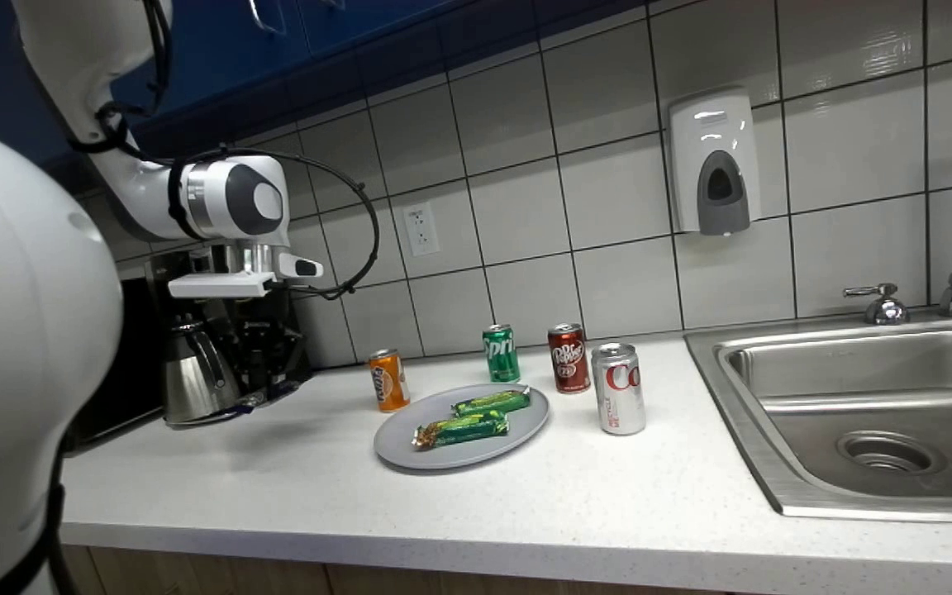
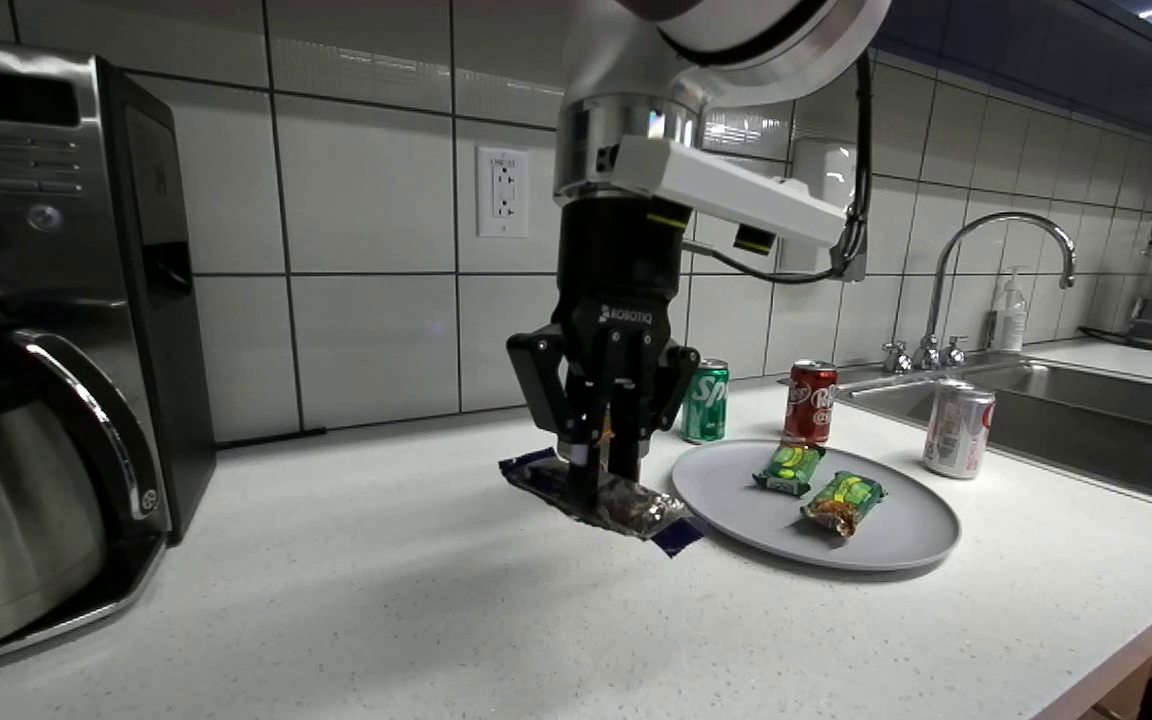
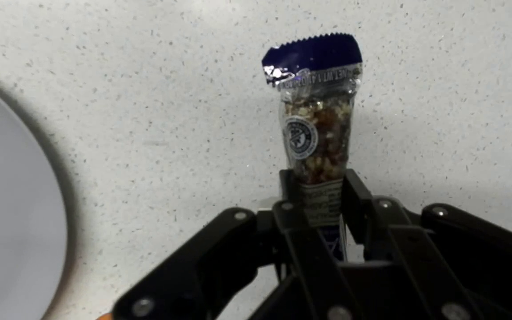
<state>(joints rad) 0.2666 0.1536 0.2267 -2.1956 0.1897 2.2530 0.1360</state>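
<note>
- Gripper (image 3: 320, 186) is grasping a snack bar (image 3: 318, 133) around its middle.
- Bar is hanging left of the plate (image 2: 731, 500), seemingly just above the counter (image 2: 386, 600).
- Two green packets (image 2: 844, 500) are lying on the plate.
- Red can (image 2: 810, 402) is standing beyond it, silver can (image 2: 958, 430) farther right.

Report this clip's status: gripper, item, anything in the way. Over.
Gripper shut on snack bar. Held above counter. No blockage seen; gray plate and orange can nearby, neither touching it.

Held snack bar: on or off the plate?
Off: the gripper holds the snack bar, and the wrist view shows countertop between it and the plate.
</note>
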